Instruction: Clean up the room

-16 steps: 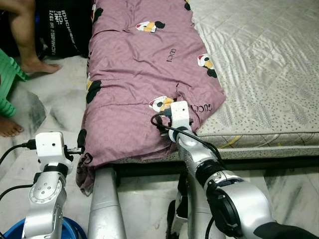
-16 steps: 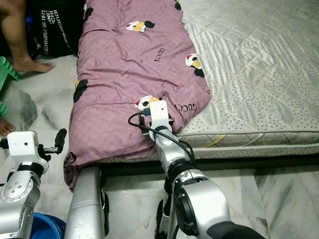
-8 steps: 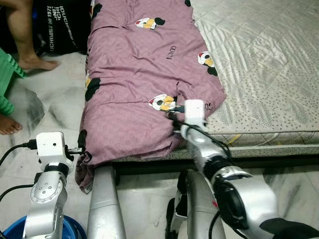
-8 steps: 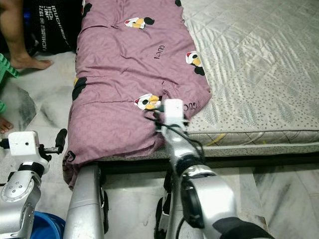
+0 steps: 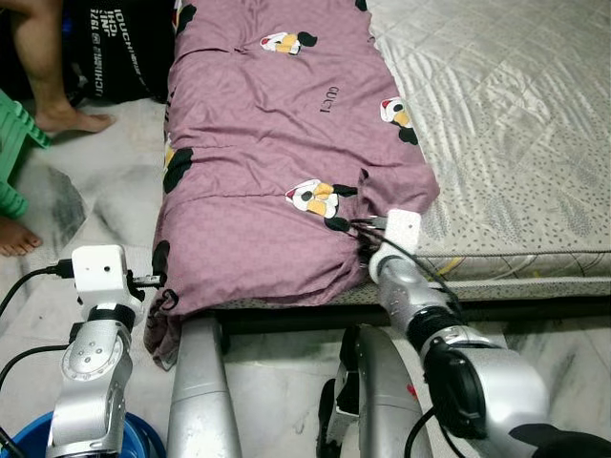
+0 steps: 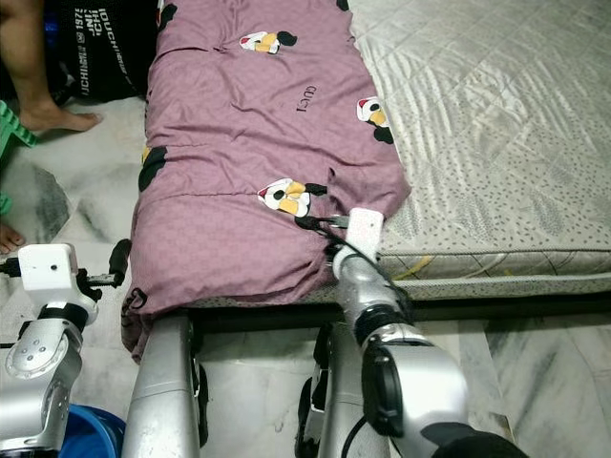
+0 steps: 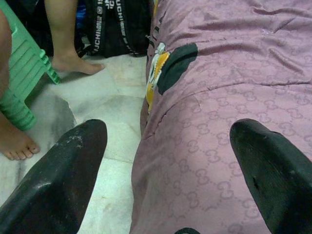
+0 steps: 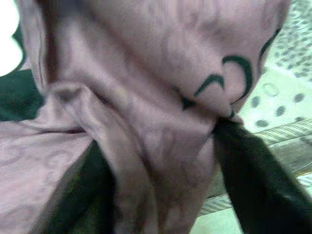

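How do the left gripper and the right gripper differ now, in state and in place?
The right gripper is shut on a fold of the purple blanket at the near edge of the mattress; the left gripper is open and holds nothing. The right one touches the blanket; the left one hangs beside its draped side, over the floor. Both have black fingers.

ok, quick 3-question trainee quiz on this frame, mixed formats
1. True or false: the right claw has a fold of the purple blanket bunched between its fingers.
2. The left claw is: A) shut on the blanket, B) open beside the blanket's hanging edge, C) holding the green stool.
3. Fill in: the blanket lies on the ___.

Key: 1 true; 2 B; 3 mattress.
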